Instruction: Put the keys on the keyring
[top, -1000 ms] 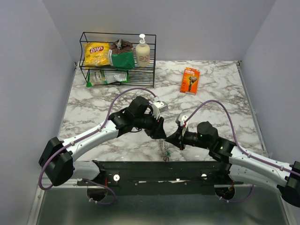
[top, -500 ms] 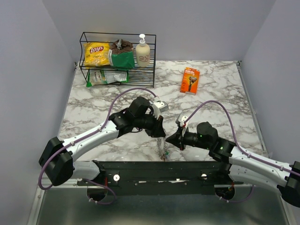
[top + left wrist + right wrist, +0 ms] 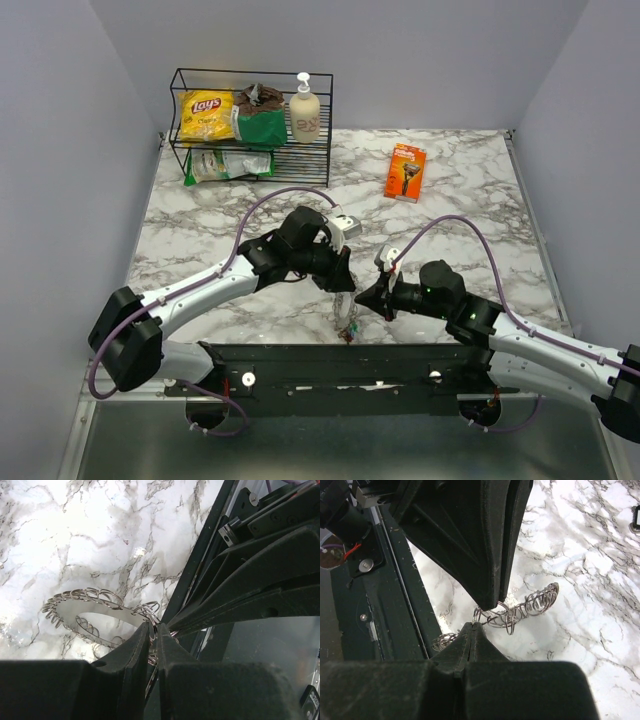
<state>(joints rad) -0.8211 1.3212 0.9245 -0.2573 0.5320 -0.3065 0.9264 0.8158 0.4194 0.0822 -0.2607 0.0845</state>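
- Silvery-grey wire, top external view: the keyring (image 3: 348, 322) sits just below the left gripper (image 3: 343, 296), at its fingertips. The right gripper (image 3: 366, 296) is just beside, tip facing tip.
- Left wrist view: left jaws are narrowed to a slit and pinch the ring's near end. The loop's long axis runs off to the left of the fingertips, out over the marble table (image 3: 60, 530).
- Right wrist view: right jaws are pressed fully together, with nothing discernible between them. The ring's pinched end lies just ahead of the tips, under the left fingers.
- Judgement: both arms are equally near that end. The keys cannot be made out.
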